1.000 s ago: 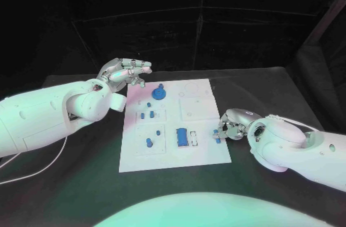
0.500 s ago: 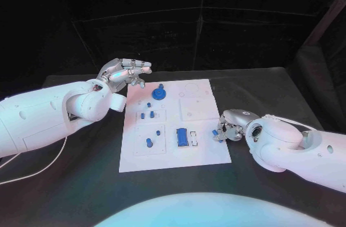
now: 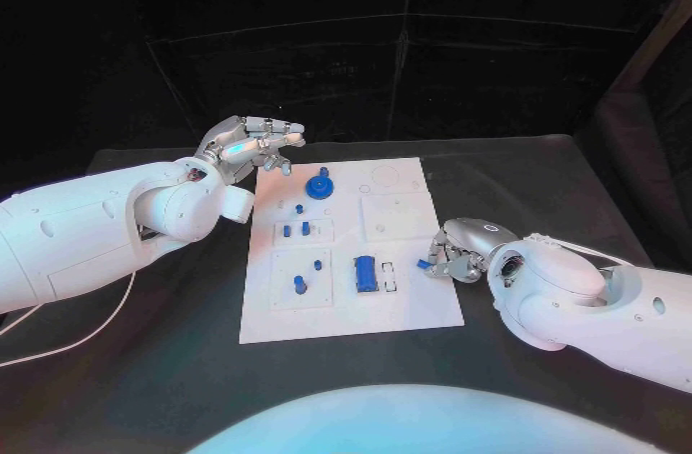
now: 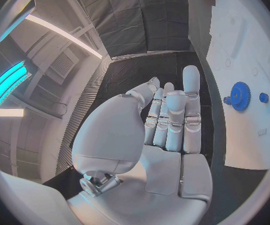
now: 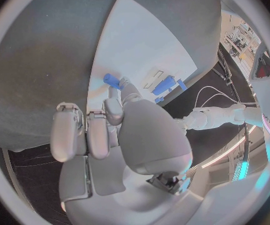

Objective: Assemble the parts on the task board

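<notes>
We are holding the small blue peg [image 3: 427, 265]: our right hand [image 3: 459, 253], pinching it at the fingertips, is still at the right edge of the white board [image 3: 404, 314], some way from the blue block [image 3: 366, 273]. Our left hand [image 3: 248, 145] stays off the board's far left corner, fingers apart and empty. We judge the peg is nearly ready to seat.

Dim black surroundings, cool bluish light on the white task board [image 3: 353, 249], strong fisheye bending in wrist views.
</notes>
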You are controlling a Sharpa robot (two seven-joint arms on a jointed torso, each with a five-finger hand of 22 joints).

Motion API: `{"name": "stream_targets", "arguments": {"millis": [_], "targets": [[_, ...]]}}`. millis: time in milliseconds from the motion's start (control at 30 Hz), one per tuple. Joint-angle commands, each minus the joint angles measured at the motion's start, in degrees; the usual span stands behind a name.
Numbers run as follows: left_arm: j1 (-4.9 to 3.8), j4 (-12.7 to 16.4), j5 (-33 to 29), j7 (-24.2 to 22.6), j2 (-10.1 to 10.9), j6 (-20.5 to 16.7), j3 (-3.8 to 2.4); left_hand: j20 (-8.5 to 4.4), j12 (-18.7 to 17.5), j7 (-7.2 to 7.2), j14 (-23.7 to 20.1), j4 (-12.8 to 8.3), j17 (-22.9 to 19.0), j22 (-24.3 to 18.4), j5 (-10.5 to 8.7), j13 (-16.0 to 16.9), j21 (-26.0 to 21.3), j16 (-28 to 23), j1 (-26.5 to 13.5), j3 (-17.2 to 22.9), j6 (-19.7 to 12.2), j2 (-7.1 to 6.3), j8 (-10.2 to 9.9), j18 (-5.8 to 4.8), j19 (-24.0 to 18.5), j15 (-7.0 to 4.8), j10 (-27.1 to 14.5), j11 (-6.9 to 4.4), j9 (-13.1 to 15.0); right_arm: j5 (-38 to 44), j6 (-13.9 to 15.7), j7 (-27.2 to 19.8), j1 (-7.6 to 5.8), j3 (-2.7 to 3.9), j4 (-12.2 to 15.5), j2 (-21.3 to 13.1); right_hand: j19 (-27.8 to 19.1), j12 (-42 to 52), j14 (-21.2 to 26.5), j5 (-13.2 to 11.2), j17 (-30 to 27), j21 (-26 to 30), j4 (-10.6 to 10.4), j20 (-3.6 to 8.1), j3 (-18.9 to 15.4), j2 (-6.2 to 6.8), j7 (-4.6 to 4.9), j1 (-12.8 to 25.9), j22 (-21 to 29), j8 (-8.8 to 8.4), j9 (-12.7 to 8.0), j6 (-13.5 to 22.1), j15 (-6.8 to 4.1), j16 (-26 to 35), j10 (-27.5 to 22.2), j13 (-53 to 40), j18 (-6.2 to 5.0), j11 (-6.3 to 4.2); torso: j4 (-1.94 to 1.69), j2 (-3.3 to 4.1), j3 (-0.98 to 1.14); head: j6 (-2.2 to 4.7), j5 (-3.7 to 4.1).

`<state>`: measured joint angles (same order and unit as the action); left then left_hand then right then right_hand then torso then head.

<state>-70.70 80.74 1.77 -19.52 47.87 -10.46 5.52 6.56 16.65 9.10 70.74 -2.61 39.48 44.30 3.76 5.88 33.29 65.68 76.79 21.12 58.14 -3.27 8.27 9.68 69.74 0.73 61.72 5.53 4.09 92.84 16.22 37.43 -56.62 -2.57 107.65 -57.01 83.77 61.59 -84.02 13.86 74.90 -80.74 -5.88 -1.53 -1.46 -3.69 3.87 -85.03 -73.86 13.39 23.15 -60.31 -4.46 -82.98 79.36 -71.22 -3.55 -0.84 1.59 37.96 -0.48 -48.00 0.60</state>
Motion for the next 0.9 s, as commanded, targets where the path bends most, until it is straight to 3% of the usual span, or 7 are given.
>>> {"name": "stream_targets", "arguments": {"millis": [33,200,367,633,800,900], "targets": [[-0.09,0.11,-0.15,-0.25,0.04,0.67,-0.05,-0.07,0.22,0.09,-0.33,-0.18,-0.06,-0.09,-0.18,0.07,-0.37,-0.1,-0.03,0.2,0.07,0.53,0.39,0.79,-0.22,0.03,-0.42,-0.15,-0.08,-3.58,6.28,-0.3,-0.06,0.02,0.71,0.0,0.32,0.08,-3.63,0.88,3.07,-0.24,-0.4,0.0,1.51,-0.5,-0.34,0.36,-0.02,-0.55,-0.08,-0.79,-0.3,-0.32,0.43,-0.16,0.25,-0.14,0.05,-0.01,-0.02,0.01,0.0],[-0.09,0.13,-0.15,-0.26,0.03,0.71,-0.04,-0.06,0.28,0.09,-0.36,-0.11,-0.14,-0.12,-0.18,0.06,-0.41,-0.1,-0.15,0.19,0.04,0.59,0.4,0.78,-0.2,0.05,-0.5,-0.13,-0.09,-5.13,9.03,-1.0,-0.06,0.02,1.58,0.1,0.39,0.32,-3.68,1.04,3.28,-0.3,-1.39,-0.03,4.58,1.53,-0.33,2.57,-0.18,-1.35,-0.54,-1.38,-0.3,-0.39,0.68,-0.42,0.27,-0.12,0.03,0.03,-0.02,0.03,-0.01],[-0.09,0.14,-0.15,-0.24,0.04,0.77,-0.04,-0.06,0.28,0.09,-0.36,-0.11,-0.14,-0.12,-0.18,0.06,-0.41,-0.1,-0.15,0.19,0.04,0.59,0.4,0.78,-0.2,0.05,-0.5,-0.13,-0.09,-7.46,9.63,-1.28,-0.06,0.03,1.88,0.8,0.42,0.4,-3.71,0.99,3.44,-0.33,-2.46,-0.04,7.21,3.18,-0.3,4.5,-0.28,-1.9,-0.82,-1.89,-0.29,-0.43,0.82,-0.57,0.27,-0.11,0.0,0.05,-0.02,-0.06,-0.12],[-0.09,0.19,-0.15,-0.14,0.03,0.92,-0.04,-0.06,0.28,0.09,-0.36,-0.11,-0.14,-0.12,-0.18,0.06,-0.41,-0.1,-0.15,0.19,0.04,0.59,0.4,0.78,-0.2,0.05,-0.5,-0.13,-0.09,-11.33,8.24,-0.98,-0.07,0.03,1.05,2.86,0.49,0.64,-3.77,1.36,3.67,-0.41,-3.58,-0.04,9.67,4.69,-0.32,6.54,-0.47,-2.32,-0.97,-2.38,-0.27,-0.53,1.05,-0.82,0.3,-0.11,-0.02,0.02,-0.08,-0.14,-0.19],[-0.09,0.21,-0.15,-0.11,0.03,0.95,-0.04,-0.06,0.28,0.09,-0.36,-0.11,-0.14,-0.12,-0.18,0.06,-0.41,-0.1,-0.15,0.19,0.04,0.59,0.4,0.78,-0.2,0.05,-0.5,-0.13,-0.09,-12.23,5.8,-0.12,-0.07,0.02,0.28,4.22,0.51,0.69,-3.78,1.59,3.72,-0.44,-3.69,-0.03,10.62,5.56,-0.35,7.19,-0.53,-2.39,-0.95,-2.7,-0.28,-0.55,1.11,-0.9,0.31,-0.14,-0.02,0.02,-0.03,-0.23,-0.34],[-0.09,0.22,-0.15,-0.09,0.04,0.94,-0.04,-0.06,0.28,0.09,-0.36,-0.11,-0.14,-0.12,-0.18,0.06,-0.41,-0.1,-0.15,0.19,0.04,0.59,0.4,0.78,-0.2,0.05,-0.5,-0.13,-0.09,-12.76,4.89,0.19,-0.07,0.02,-0.01,4.83,0.56,0.82,-3.82,4.18,3.9,-0.5,-4.07,-0.04,11.12,6.4,-0.35,8.37,-0.67,-2.48,-0.92,-2.97,-0.27,-0.63,1.26,-1.02,0.34,-0.12,-0.02,0.03,-0.05,-0.28,-0.36]]}}
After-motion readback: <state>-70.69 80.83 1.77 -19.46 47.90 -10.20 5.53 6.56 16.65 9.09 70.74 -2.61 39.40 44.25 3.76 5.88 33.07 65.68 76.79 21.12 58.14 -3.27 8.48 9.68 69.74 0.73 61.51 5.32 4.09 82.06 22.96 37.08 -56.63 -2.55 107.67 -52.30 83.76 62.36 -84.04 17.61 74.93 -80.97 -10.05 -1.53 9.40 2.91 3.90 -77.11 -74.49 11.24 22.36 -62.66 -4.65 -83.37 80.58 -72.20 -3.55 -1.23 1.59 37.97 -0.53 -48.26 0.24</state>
